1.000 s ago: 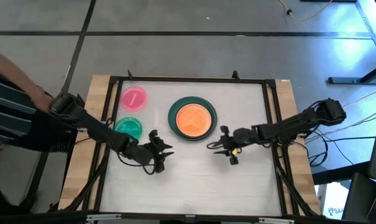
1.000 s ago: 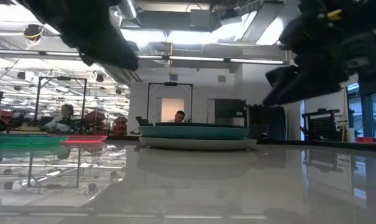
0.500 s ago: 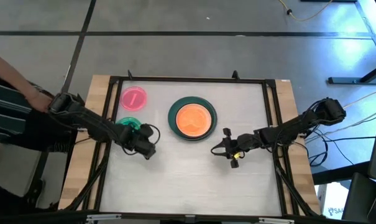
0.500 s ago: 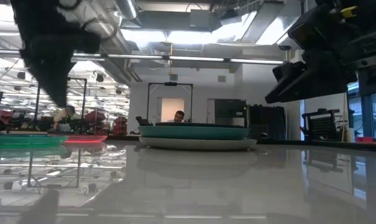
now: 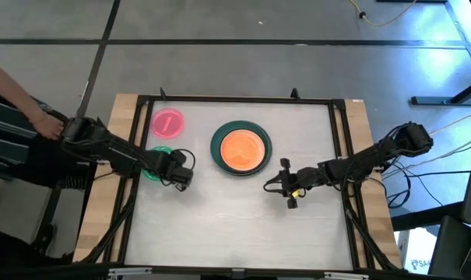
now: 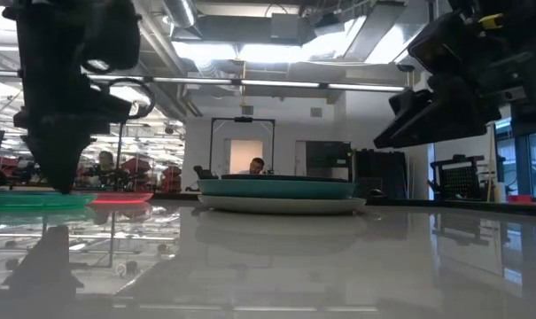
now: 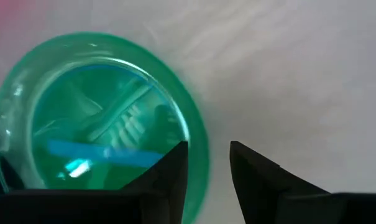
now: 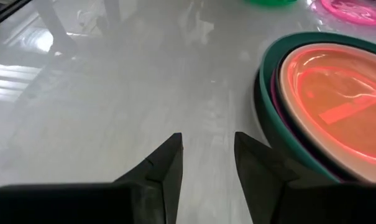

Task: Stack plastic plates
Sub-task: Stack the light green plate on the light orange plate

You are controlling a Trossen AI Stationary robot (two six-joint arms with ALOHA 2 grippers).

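— White tabletop (image 5: 243, 225) first: what lies nearest the front?

— Nothing stands on the near half; it is bare white surface from the front frame rail up to the two grippers, with open room between them as well.

— And the right gripper (image 5: 277, 184)?

— It hovers over bare table right of centre, just in front of the stack's near edge. In its wrist view the fingers (image 8: 165, 163) are spread with only tabletop in the gap, grasping nothing; the stack's rim lies just beside them, apart.

— The left gripper (image 5: 181, 176)?

— It sits at the right edge of the translucent green plate (image 5: 159, 162), near the table's left rail. In the wrist view the fingers (image 7: 175, 167) are parted, straddling the green rim: one tip over the plate, the other over white table. Whether they touch the rim I cannot tell. The low view shows the gripper low over that plate.

— The stack?

— Behind the middle: an orange plate (image 5: 242, 149) on top, peach and magenta rims showing beneath it, all inside the dark teal plate (image 5: 218, 138), with a pale plate (image 6: 281, 205) under that in the low view. Free table surrounds it.

— Farthest?

— The pink plate (image 5: 167, 122) lies alone in the far left corner, just beside the frame, apart from the green one. A person's hand (image 5: 47, 121) and striped sleeve show beyond the table's left edge.
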